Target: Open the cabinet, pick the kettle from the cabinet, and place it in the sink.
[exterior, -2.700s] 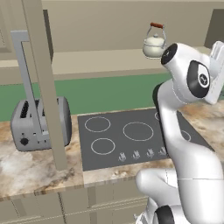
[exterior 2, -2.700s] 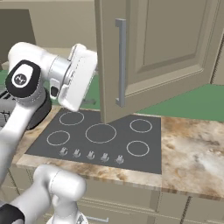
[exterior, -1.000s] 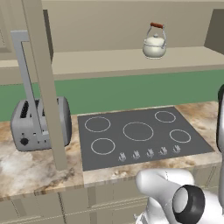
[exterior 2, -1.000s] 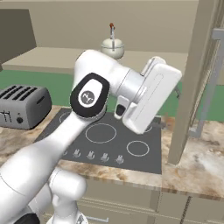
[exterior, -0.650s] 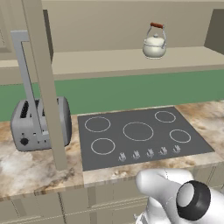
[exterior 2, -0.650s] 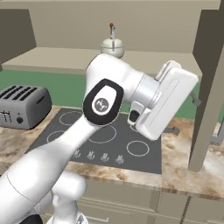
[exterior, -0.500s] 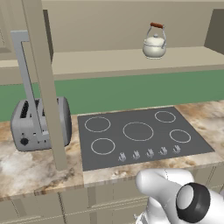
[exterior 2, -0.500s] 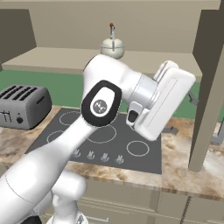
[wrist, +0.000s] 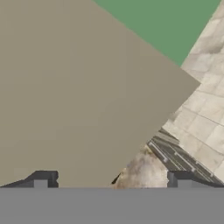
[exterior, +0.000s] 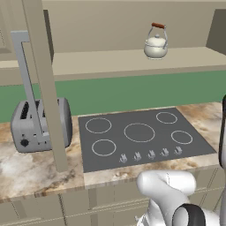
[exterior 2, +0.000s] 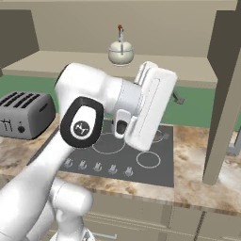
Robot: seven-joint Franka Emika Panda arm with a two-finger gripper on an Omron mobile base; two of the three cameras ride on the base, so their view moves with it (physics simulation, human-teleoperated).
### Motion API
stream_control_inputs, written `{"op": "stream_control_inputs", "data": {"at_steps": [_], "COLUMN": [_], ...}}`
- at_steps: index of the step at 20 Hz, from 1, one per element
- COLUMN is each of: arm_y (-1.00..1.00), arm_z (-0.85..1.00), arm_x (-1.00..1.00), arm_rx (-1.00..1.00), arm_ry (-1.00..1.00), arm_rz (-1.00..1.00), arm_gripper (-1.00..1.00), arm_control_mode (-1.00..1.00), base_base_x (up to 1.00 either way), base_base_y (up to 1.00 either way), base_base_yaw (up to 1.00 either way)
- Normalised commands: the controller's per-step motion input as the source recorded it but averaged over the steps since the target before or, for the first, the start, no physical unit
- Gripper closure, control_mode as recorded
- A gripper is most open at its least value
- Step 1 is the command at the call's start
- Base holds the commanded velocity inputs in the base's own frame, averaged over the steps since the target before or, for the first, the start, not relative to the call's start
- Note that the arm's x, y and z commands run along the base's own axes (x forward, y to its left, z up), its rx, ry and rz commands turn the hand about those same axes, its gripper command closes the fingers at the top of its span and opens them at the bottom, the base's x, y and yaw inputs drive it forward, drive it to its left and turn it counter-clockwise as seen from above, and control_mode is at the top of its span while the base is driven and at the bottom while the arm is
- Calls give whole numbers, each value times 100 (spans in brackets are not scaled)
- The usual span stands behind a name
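Note:
The cabinet stands open, its left door (exterior: 44,84) edge-on with a long silver handle (exterior: 25,75) and its right door (exterior 2: 225,94) swung out. On the cabinet shelf (exterior: 110,62) sits the cream kettle (exterior: 156,44) (exterior 2: 121,53), upright, with its red-topped wire handle up. My gripper (exterior 2: 175,99) (wrist: 111,181) is open and empty, below and to the right of the kettle and left of the right door. A flat beige door panel (wrist: 78,87) lies close ahead of the fingertips (wrist: 43,179). Beyond the panel's edge runs a grey ribbed strip (wrist: 175,155); I cannot tell whether it is the sink.
A black cooktop (exterior: 141,137) with white rings lies in the marble counter (exterior: 31,170) below the shelf. A grey toaster (exterior: 39,126) (exterior 2: 23,115) stands at the left, behind the left door. My arm's big white links (exterior 2: 94,108) cross in front of the cooktop.
The right door has swung much wider. My hand followed it to the right, then drew back left, away from the door. The fingers stayed open; the kettle has not moved.

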Motion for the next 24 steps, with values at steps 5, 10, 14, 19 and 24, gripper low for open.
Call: {"op": "stream_control_inputs", "data": {"at_steps": [5,10,14,19,24], "arm_y": [60,57,55,52,43], "arm_z": [16,18,21,24,28], "arm_x": [-11,-14,-15,-7,3], "arm_rx": [-8,-7,-7,-12,-21], "arm_ry": [14,13,13,17,14], "arm_rz": [42,46,49,50,41], "arm_gripper": [-100,-100,-100,-100,-100], "arm_control_mode": [-100,-100,-100,-100,-100], "base_base_x": [0,0,0,0,0], "base_base_y": [0,0,0,0,0], "base_base_yaw": [0,0,0,0,0]}}
